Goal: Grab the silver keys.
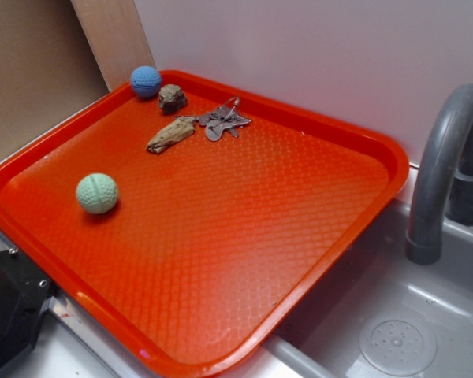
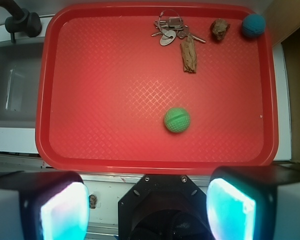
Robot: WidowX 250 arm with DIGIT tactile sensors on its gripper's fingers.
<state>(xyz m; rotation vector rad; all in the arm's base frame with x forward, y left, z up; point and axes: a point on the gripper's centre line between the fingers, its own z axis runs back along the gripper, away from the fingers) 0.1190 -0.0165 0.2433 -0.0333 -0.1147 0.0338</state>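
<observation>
Silver keys (image 1: 223, 121), a small bunch of flat dull grey metal blades fanned on a thin wire ring, lie on the far part of the orange-red textured plastic tray (image 1: 221, 236), close to its back rim. In the wrist view we see the same keys (image 2: 171, 30) near the top edge of the tray (image 2: 100, 100), well apart from our claw (image 2: 147, 207).

Just beside the keys, and seemingly touching them at one end, we see an elongated tan-brown wood-like piece (image 1: 170, 135) lying flat; in the wrist view it (image 2: 188, 54) sits just below the keys. A small brown lumpy rock (image 1: 172, 98) rests near the keys on their other side, and a blue textured ball (image 1: 146, 80) sits in the tray's back corner just beyond the rock. A pale green ribbed ball (image 1: 97, 193) lies alone toward the middle of the tray, well apart from the other things.

Our claw hangs at the near edge of the tray with its two pale, teal-lit fingers (image 2: 65, 212) spread wide apart and nothing between them.

Beside the tray we see a grey plastic sink (image 1: 394, 315) with a curved grey faucet (image 1: 441, 157) rising over it.
</observation>
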